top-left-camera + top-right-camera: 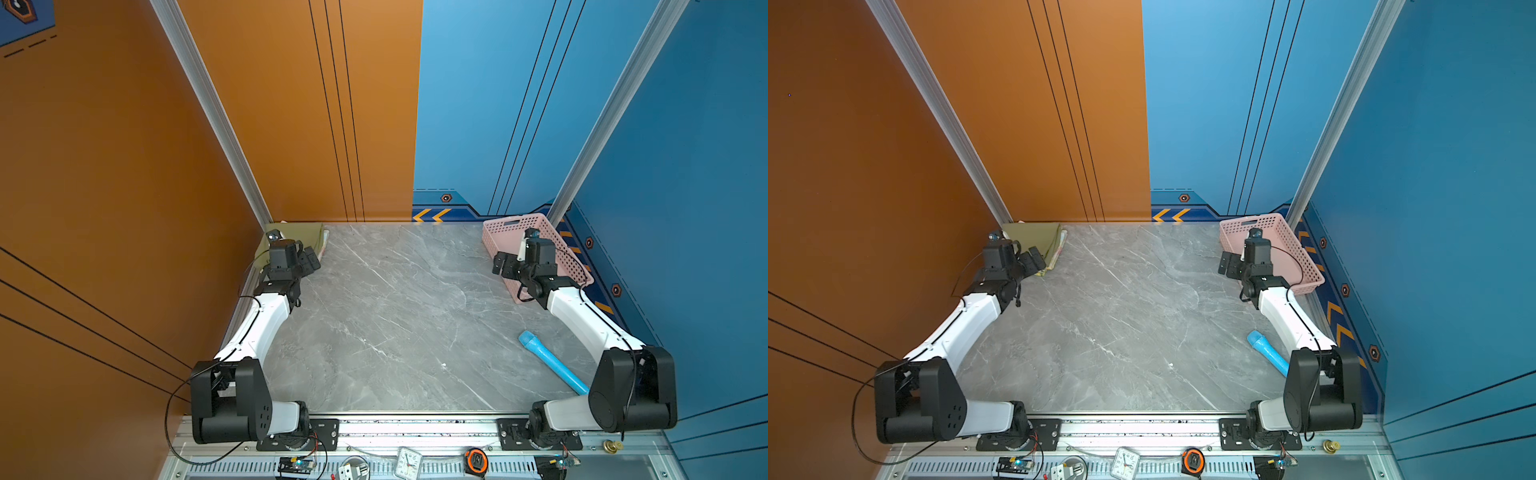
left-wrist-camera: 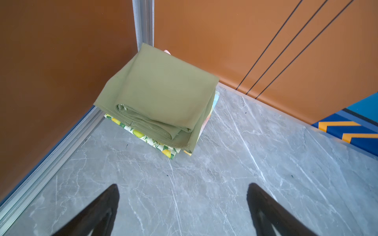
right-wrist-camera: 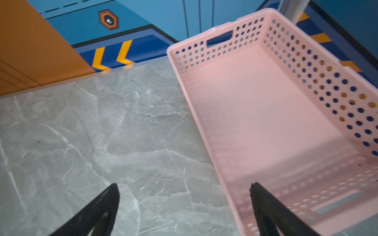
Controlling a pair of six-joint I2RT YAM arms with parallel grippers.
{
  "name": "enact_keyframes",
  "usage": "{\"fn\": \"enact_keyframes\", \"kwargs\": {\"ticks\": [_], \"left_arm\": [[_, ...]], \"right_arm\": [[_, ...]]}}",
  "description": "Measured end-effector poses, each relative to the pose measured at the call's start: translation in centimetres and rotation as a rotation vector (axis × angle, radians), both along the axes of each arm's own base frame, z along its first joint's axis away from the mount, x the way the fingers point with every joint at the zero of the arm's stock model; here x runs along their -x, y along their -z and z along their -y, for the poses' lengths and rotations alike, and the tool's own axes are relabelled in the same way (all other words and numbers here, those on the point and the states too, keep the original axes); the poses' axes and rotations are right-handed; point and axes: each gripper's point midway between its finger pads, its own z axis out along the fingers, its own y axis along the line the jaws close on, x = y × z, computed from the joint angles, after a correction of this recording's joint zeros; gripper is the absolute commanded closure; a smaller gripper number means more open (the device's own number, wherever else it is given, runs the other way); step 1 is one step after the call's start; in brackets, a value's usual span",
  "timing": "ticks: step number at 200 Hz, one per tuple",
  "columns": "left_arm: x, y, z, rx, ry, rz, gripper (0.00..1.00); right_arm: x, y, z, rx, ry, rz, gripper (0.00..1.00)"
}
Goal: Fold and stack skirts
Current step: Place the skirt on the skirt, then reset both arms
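Evidently the stacking is at or near its end: all three skirts lie in one pile in the far corner of the counter [image 1: 395,311], on the robot's left, close against the orange walls. The green skirt [image 2: 163,87] lies folded on top, the lemon-print skirt [image 2: 139,133] shows beneath its near edge, and a thin strip of the pastel skirt [image 2: 215,99] shows along one side; which of the two lower pieces lies under the other cannot be told. The left fingers [image 2: 102,208] stand wide and empty, near the pile but apart from it. The right fingers [image 3: 98,210] also stand wide and empty, over the counter at the rim of the pink basket [image 3: 204,53], which holds nothing. A blue tube [image 1: 552,365] lies on the counter near the right arm's base, well apart from the pile. The step in hand appears to be a clean withdrawal. Keep both sets of fingers wide and lift away upward, not across the pile, so that no fold snags. If squaring is wanted, note that the green top layer overhangs at one corner and its near folds sit loose; press down lightly from above and do not pull sideways, because soft cloth will likely drag the lower pieces out of line.
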Motion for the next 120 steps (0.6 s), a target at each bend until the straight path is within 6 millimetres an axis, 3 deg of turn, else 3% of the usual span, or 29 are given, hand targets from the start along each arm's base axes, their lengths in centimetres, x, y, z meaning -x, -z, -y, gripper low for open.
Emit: {"fn": "enact_keyframes", "kwargs": {"ticks": [13,35,53,120], "left_arm": [[0.5,2.3,0.5,-0.005,0.033,0.004,0.02],[2.0,6.8,0.8,-0.017,0.061,-0.007,0.02],[2.5,9.2,0.9,-0.015,0.066,-0.047,0.02],[1.7,6.1,1.7,-0.132,0.117,0.056,0.02]], "right_arm": [[1.0,1.7,1.2,0.025,0.027,0.010,0.00],[2.2,4.8,1.6,0.064,0.028,0.015,0.00],[2.8,6.4,1.8,0.085,0.030,0.018,0.00],[2.0,6.8,2.4,0.136,0.047,0.158,0.00]]}}
